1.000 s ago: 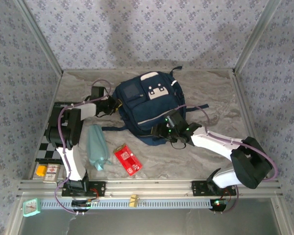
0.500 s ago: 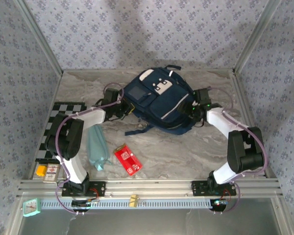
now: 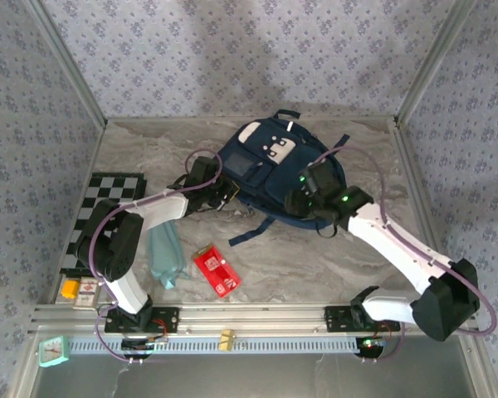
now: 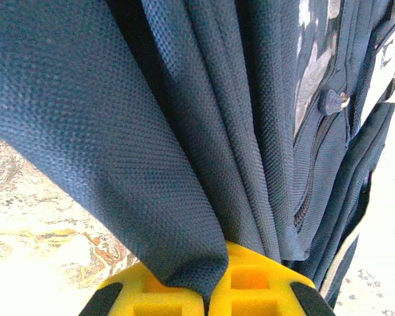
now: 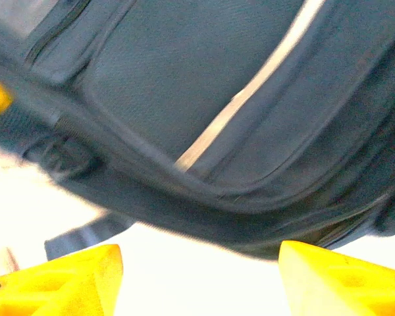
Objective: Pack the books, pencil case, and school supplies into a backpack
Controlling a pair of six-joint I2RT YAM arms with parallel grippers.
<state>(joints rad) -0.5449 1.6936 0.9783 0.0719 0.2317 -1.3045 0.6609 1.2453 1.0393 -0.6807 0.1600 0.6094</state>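
The navy backpack (image 3: 270, 162) lies at the back middle of the table, white patches up. My left gripper (image 3: 222, 191) is at its left lower edge, shut on a fold of the navy fabric (image 4: 184, 131); the yellow fingers (image 4: 263, 289) pinch it between them. My right gripper (image 3: 303, 199) stands open at the backpack's lower right edge. Its yellow fingertips (image 5: 59, 280) are wide apart below the bag's white trim line (image 5: 243, 99), with nothing between them. The pale teal pencil case (image 3: 162, 253) and the red school supplies packet (image 3: 216, 270) lie on the table in front. The books are out of view.
A dark strap (image 3: 257, 229) trails from the backpack toward the front. A checkered mat (image 3: 108, 186) lies at the left, small items (image 3: 76, 288) at the front left corner. Metal frame posts and patterned walls close in the sides and back.
The backpack has shifted back and to the right, and the left gripper went with it and closed on the fabric. The right arm swung from the bag's right side to its front right edge.
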